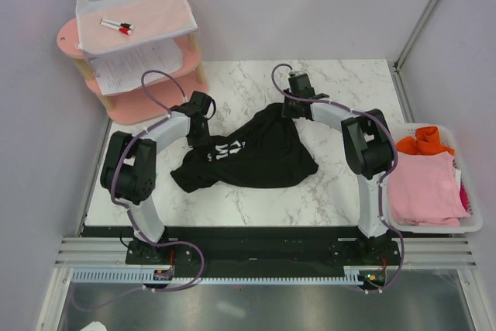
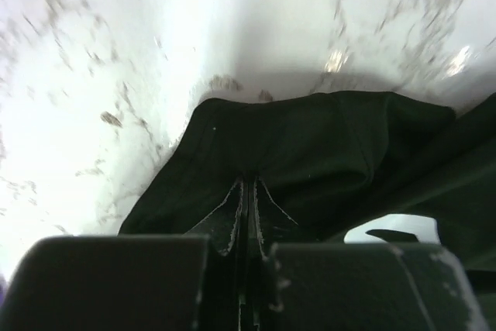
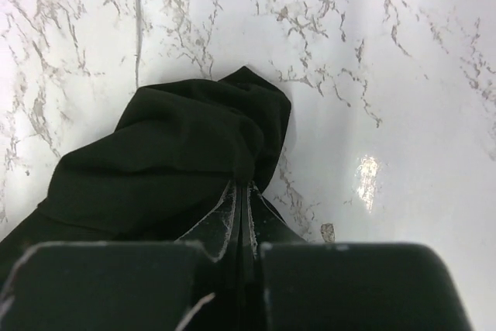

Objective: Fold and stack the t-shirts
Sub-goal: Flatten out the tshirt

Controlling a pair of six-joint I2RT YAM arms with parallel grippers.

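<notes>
Top external view shows the marble table (image 1: 256, 199) with the black t-shirt (image 1: 260, 156) crumpled at its middle. My left gripper (image 2: 246, 191) and right gripper (image 3: 242, 195) are each pinched shut on a fold of it; the bites look thin, so an uneven lift could slip one free. Cloth bunches at both tips, trailing back toward me.

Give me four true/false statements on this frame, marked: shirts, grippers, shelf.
1. The left gripper and the right gripper are each shut on the black t-shirt. True.
2. The black t-shirt lies neatly folded. False: it is crumpled on the marble table.
3. The pink t-shirt and the orange t-shirt sit in the white basket. True.
4. The markers lie on the table. False: they lie on the top tier of the pink shelf.
</notes>
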